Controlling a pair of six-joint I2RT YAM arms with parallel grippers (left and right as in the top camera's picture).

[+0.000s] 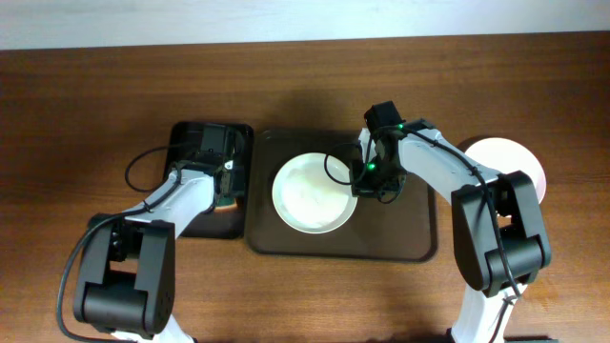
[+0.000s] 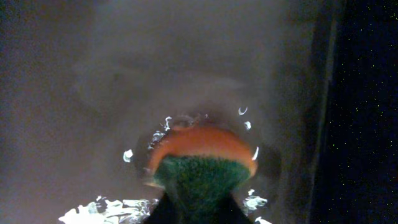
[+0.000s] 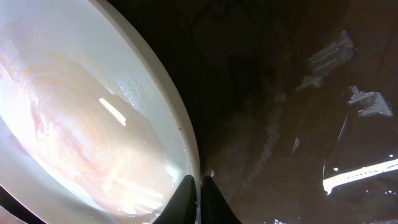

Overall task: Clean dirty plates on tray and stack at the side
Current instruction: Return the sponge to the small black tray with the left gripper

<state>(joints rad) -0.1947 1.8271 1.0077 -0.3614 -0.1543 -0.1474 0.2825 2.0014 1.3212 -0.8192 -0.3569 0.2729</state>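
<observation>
Brown wood grain runs across your table (image 1: 76,95), with a pale strip of wall (image 1: 286,19) along the far edge. At the middle sits the big dark-brown tray (image 1: 410,229), and on its left half lies one white plate (image 1: 310,195). In the right wrist view faint pinkish streaks swirl over the plate's face.

Your right claw (image 1: 360,181) is at the plate's right rim. Seen from its own camera, its fingers (image 3: 186,199) are pinched together on that rim, the dark tray floor just beside them.

Your left claw (image 1: 224,195) is over the smaller black tray (image 1: 191,133), which lies just left of the big one. It is clenched on a sponge (image 2: 202,149), orange with a green scrubbing face. The sponge is pressed down on the black tray's floor, and wet glints lie around it.

Off the tray, on the bare table to the right, you have a second plate (image 1: 496,152), plain white and partly hidden behind the right arm. You cannot tell from above whether more than one lies there.
</observation>
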